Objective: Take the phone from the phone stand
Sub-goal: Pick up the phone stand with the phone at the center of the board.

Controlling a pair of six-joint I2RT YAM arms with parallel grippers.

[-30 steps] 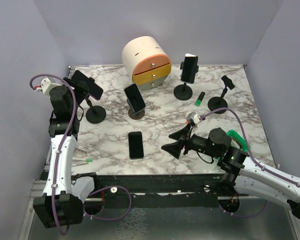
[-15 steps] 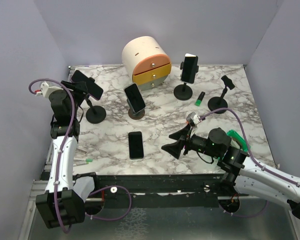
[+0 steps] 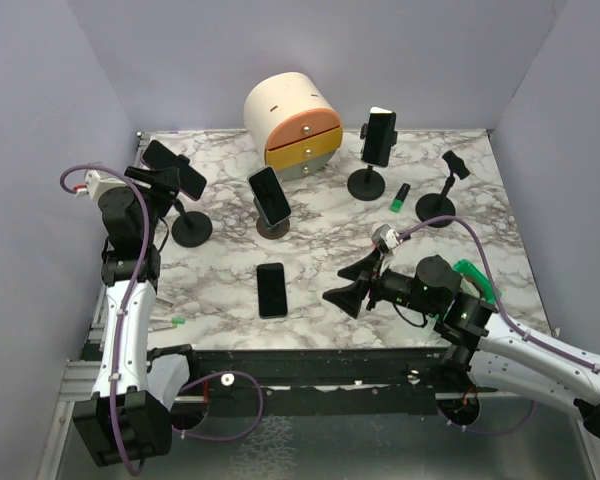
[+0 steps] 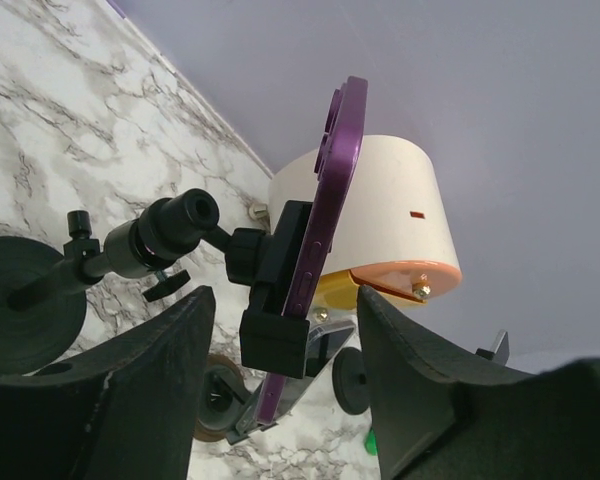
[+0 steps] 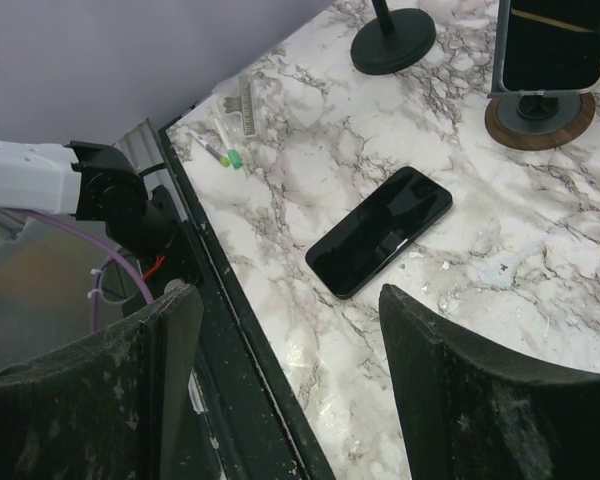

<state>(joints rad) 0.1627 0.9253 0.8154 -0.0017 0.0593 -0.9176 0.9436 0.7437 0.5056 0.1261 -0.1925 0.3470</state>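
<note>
A purple-edged phone (image 4: 330, 190) sits tilted in the black clamp (image 4: 272, 330) of a stand at the table's far left; it also shows in the top view (image 3: 175, 168) above the stand's round base (image 3: 191, 230). My left gripper (image 4: 280, 330) is open. Its fingers (image 4: 130, 400) flank the clamp and the phone's lower end without touching them. In the top view the left gripper (image 3: 158, 185) is right beside the phone. My right gripper (image 3: 352, 288) is open and empty, well above the front of the table (image 3: 220, 275).
A black phone (image 3: 271, 289) lies flat near the front, also in the right wrist view (image 5: 380, 232). A second phone rests on a wooden-base stand (image 3: 269, 196), a third on a back stand (image 3: 380, 136). There is an empty stand (image 3: 442, 200), a round drawer unit (image 3: 295, 123) and a green object (image 3: 401, 198).
My left arm's wrist has shifted slightly nearer in the top view, with the gripper staying at the phone. The right arm has not moved.
</note>
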